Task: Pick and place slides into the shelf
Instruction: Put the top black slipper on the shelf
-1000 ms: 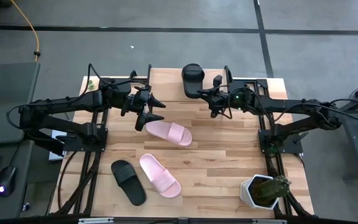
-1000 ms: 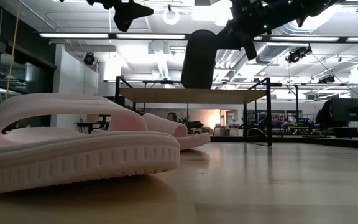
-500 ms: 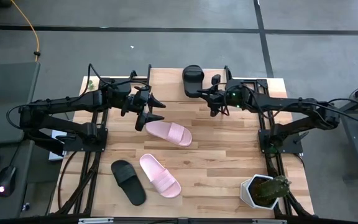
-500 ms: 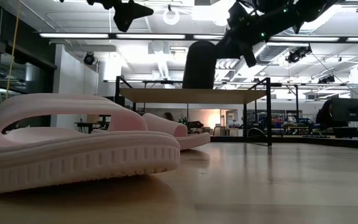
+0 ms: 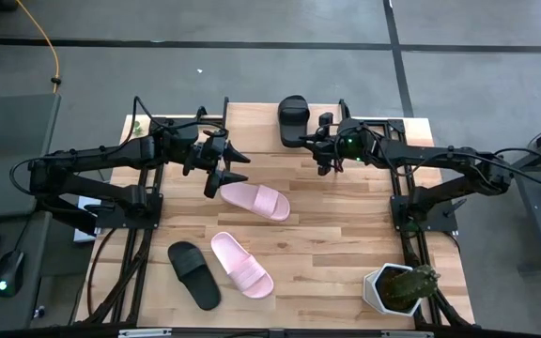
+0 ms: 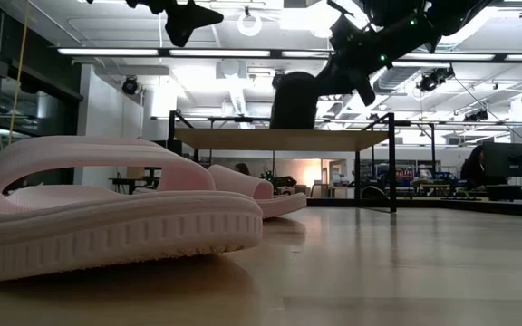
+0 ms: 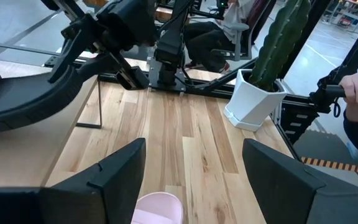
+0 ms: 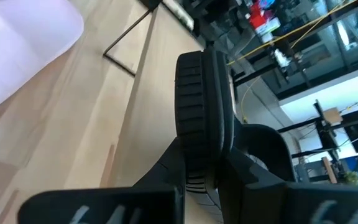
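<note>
High view: black slide lies lengthwise toward table's far edge.

Bright ceiling strip lights glare in the low view, silhouetting everything overhead.

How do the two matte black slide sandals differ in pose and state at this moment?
The black slide by the shelf is gripped by the shut right gripper and held on edge above the shelf top. The other black slide lies flat and untouched on the wooden table. Both share colour and shape.
</note>
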You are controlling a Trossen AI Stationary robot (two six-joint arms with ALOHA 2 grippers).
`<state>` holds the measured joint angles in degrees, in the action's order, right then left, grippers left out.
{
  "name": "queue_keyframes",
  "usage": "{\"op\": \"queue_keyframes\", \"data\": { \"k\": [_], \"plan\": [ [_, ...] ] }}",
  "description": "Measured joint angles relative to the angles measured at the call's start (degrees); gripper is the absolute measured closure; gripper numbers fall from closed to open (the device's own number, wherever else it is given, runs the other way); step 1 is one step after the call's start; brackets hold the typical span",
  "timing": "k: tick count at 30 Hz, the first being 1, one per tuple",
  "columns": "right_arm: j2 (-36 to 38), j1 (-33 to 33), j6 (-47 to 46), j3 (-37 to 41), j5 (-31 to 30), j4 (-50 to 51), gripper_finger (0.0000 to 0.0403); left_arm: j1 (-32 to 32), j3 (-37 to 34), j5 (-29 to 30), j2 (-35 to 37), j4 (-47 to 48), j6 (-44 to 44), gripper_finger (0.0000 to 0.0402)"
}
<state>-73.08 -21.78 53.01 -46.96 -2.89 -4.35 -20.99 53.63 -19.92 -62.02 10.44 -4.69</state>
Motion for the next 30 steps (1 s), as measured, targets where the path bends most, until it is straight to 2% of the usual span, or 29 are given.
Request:
{"op": "queue_keyframes", "data": {
  "k": [16,25,30],
  "plan": [
    [0.0,-0.1,-3.9,0.0,1.3,2.9,0.0376,0.0,0.0,0.0,0.0,0.0,0.0,0.0144],
    [0.0,-0.1,-5.3,0.0,1.4,4.8,0.0305,0.0,0.0,0.0,0.0,0.0,0.0,0.0144],
    [0.0,-0.1,-6.9,0.0,1.8,5.7,0.0287,0.0,0.0,0.0,0.0,0.0,0.0,0.0144]
  ]
}}
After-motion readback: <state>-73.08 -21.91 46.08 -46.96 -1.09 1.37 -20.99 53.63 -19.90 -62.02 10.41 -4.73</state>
